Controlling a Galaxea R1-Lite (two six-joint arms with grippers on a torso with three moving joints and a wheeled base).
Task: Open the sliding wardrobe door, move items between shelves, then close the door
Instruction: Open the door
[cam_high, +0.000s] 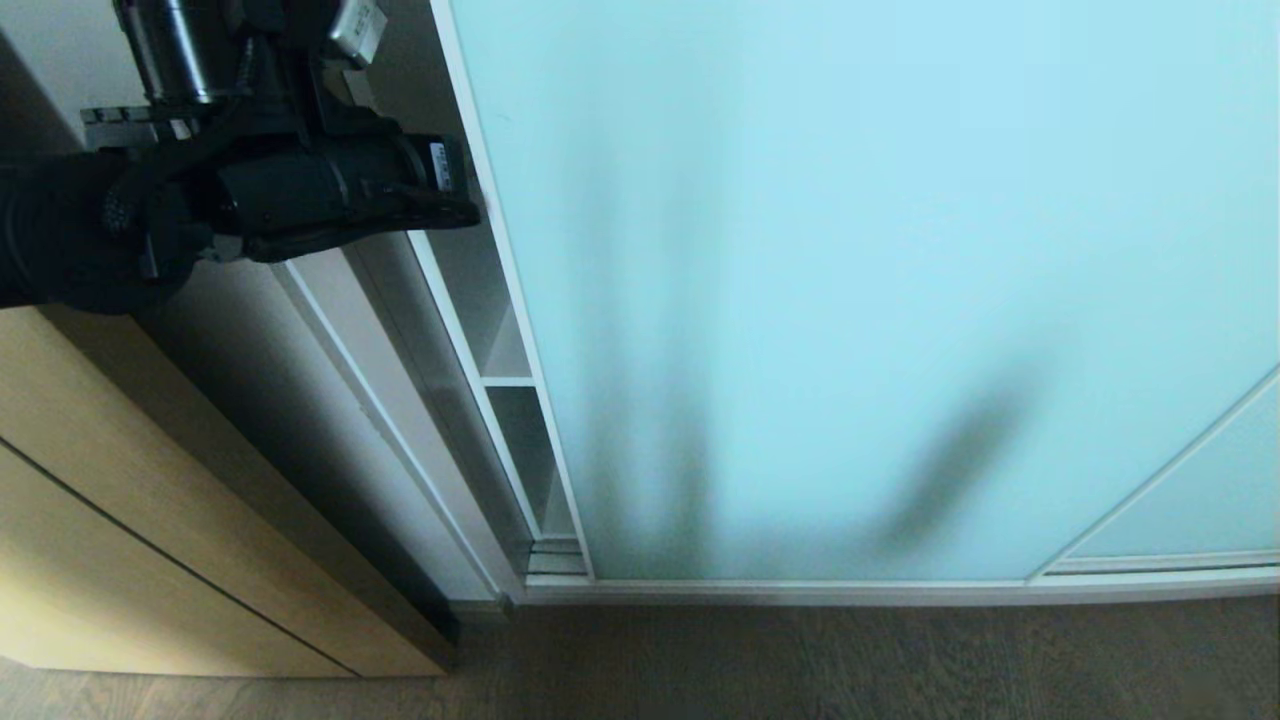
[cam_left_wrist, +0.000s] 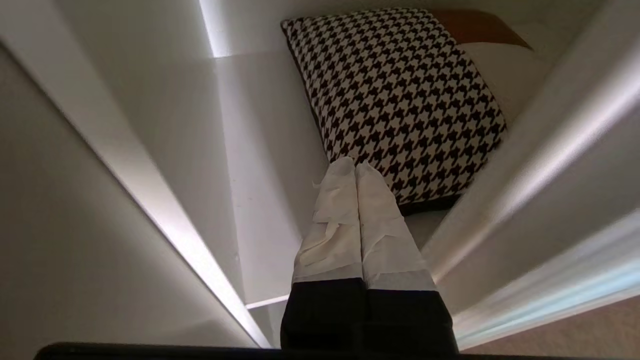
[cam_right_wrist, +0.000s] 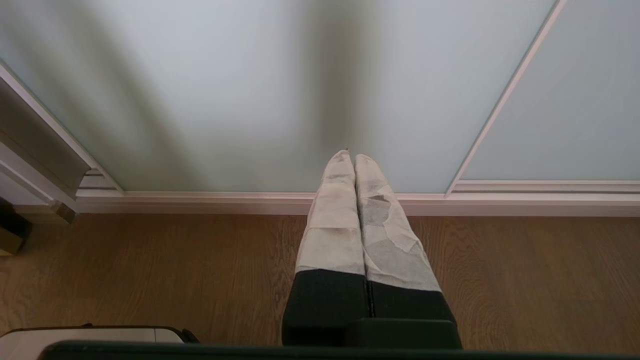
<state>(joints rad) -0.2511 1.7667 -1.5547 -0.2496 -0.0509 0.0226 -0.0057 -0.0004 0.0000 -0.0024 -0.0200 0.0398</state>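
Frosted aqua glass of the sliding wardrobe door (cam_high: 850, 280) is shown barely slid aside, so opening is judged under way: the left gripper (cam_high: 470, 205), fingers pressed together and empty, at upper left, must push the frame edge further, while the houndstooth cushion (cam_left_wrist: 400, 100) waits on a white shelf (cam_left_wrist: 265, 165) and the right gripper (cam_right_wrist: 350, 157) hangs shut.

A frosted pale aqua sliding door (cam_high: 850, 300) in a thin silver-white frame. Plain white shelves (cam_left_wrist: 260, 150) hold a cushion (cam_left_wrist: 400, 100) in black-and-white houndstooth with brown and cream patches. A light wooden cabinet front (cam_high: 120, 520) stands above a brown wood-grain floor (cam_right_wrist: 150, 275).
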